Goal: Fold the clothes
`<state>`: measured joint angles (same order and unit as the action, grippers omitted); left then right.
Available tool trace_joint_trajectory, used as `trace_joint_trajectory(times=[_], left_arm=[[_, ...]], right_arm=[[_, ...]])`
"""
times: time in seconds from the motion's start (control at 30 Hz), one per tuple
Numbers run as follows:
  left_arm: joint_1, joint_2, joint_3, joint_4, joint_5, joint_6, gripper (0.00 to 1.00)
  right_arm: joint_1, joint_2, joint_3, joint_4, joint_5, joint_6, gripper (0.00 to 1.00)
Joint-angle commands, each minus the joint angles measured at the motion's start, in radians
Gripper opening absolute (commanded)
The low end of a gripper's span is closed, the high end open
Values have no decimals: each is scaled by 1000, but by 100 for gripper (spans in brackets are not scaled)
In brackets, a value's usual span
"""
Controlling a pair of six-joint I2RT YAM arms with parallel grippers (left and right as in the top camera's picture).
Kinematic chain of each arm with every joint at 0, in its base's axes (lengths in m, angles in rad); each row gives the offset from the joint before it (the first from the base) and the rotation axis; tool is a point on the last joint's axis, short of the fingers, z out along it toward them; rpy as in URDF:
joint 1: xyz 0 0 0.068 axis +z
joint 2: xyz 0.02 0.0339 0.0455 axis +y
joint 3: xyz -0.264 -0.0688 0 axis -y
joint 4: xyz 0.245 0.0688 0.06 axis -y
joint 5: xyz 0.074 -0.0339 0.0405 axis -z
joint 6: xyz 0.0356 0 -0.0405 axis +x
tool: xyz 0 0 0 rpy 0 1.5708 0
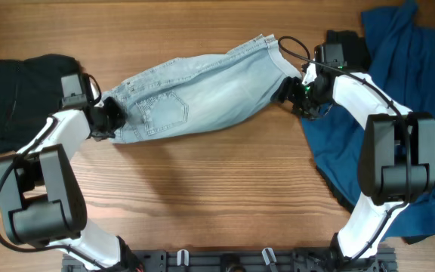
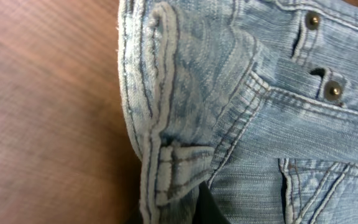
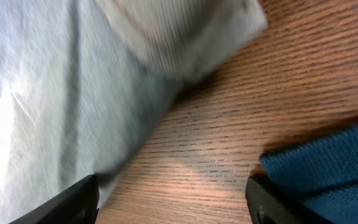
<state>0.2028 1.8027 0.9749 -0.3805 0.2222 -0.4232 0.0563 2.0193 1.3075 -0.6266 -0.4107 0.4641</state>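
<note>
The pale denim shorts (image 1: 195, 94) lie folded lengthwise across the table's middle, waistband at the left and leg hems at the right. My left gripper (image 1: 108, 119) is at the waistband end. In the left wrist view the waistband and a belt loop (image 2: 173, 168) bunch against a dark finger (image 2: 205, 208), pinched. My right gripper (image 1: 291, 91) is beside the leg hems. In the right wrist view its fingers stand wide apart (image 3: 173, 202) over bare wood, with the denim (image 3: 61, 93) to the left.
A black garment (image 1: 17, 98) lies in a heap at the far left. A dark navy-blue garment (image 1: 406, 83) spreads over the right side under my right arm; its edge shows in the right wrist view (image 3: 328, 162). Bare wooden table (image 1: 202, 196) lies in front.
</note>
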Motion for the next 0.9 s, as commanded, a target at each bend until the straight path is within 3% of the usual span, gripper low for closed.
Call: trace_joint_trajectory(times=[0.0,0.03,0.2,0.3,0.33,0.37,0.4,0.43,0.53,0.6,0.67,0.87], left_arm=[[38,-9,-34,24,-41,5,93],[38,-7,-34,42,-41,5,100],[35,36,-34,102,-41,-3,100],[35,77,-34,126,-23,-7,98],[35,94,-34,126,-6,-6,87],[35,100,-34,126,-3,-6,64],[35,101,-34,126,-1,-1,29],[35,100,-34,123,20,2,4],[37,59,10,-117,65,1,4],[47,0,68,-298,65,1,4],[49,-90,141,-441,65,1,4],[49,-357,202,-515,64,1,4]], right_arm=[[3,-21,-8,-34,8,-54,73],[3,-57,2,-56,18,-63,73],[3,-276,20,-69,29,-129,73],[17,-305,20,-75,24,-151,73],[38,-301,20,-73,24,-169,74],[57,-301,20,-69,22,-191,74],[80,-301,20,-61,22,-217,74],[111,-301,20,-47,22,-255,75],[185,-285,20,22,22,-310,64],[211,-259,20,57,21,-308,29],[242,-222,20,100,17,-304,15],[417,-74,20,171,-26,-299,9]])
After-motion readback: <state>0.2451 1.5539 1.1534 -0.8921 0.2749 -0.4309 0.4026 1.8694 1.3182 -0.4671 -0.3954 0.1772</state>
